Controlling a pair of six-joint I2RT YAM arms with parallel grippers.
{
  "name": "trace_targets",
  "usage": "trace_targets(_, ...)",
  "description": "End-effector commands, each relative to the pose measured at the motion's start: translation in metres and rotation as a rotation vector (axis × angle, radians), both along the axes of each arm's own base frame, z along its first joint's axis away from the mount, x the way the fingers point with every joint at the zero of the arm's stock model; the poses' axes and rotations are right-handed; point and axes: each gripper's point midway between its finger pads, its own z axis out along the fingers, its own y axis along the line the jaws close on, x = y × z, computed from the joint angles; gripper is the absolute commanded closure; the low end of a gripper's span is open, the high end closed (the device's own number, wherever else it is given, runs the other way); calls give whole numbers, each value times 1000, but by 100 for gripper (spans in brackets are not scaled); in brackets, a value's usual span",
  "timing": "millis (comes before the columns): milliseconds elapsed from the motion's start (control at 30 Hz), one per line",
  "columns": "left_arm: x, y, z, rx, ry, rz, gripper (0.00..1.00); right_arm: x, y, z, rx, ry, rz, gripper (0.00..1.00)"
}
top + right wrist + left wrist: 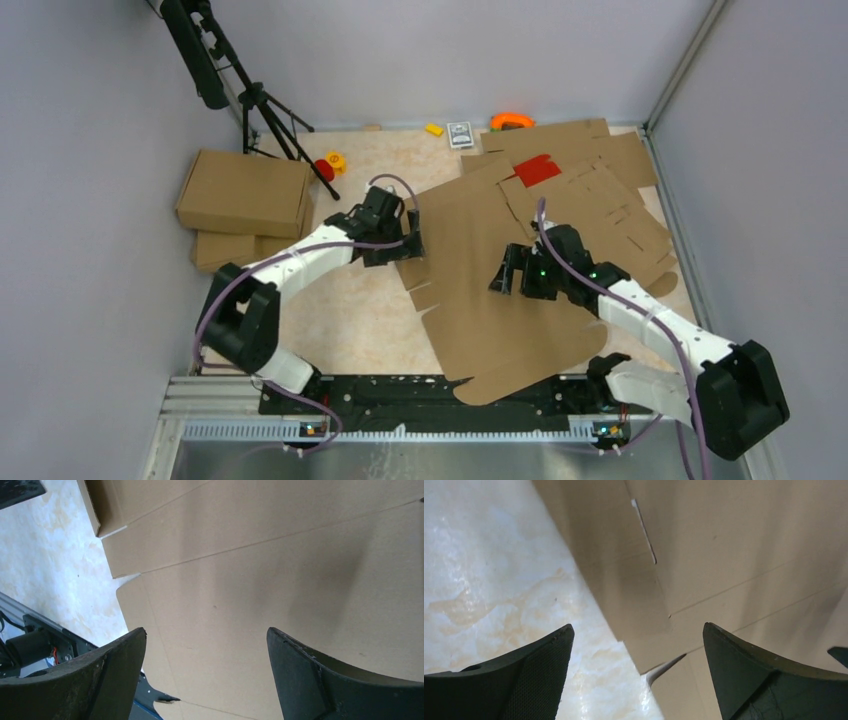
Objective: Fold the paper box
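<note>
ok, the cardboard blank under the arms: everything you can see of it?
The paper box is a plain brown corrugated blank, unfolded, roughly flat on the table, with creases, a cut slot and notched left flaps. Near end overhangs the base rail; far end meets the other cardboard sheets. The left gripper, open, straddles its left edge; right gripper, open, is over its middle; neither grips it.

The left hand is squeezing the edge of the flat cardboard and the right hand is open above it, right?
Not quite. The left hand isn't squeezing: the left wrist view shows it wide open over the edge of the flat cardboard. The right hand is open above it, as you said.
</note>
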Motion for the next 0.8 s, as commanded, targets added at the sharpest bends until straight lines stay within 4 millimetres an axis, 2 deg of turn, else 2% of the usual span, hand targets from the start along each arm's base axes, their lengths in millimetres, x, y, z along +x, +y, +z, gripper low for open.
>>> trace_targets(0,20,-8,-6,101,4,7,1,16,0,27,17,-106,-46,11)
trace_targets(133,27,-16,-26,150,47,15,2,14,-6,27,0,-112,-66,11)
trace_targets(267,30,-13,-41,198,64,35,4,12,-8,27,0,-112,-72,10)
trace_targets(367,29,-10,-44,215,66,27,18,11,-10,26,-3,-109,-75,10)
trace_targets(500,24,-1,-44,235,61,21,47,10,-11,24,-13,-105,-80,10)
trace_targets(600,18,7,-40,251,56,19,63,10,-12,24,-16,-101,-81,10)
trace_targets(767,7,10,-29,168,40,14,77,9,-18,21,-53,-96,-90,10)
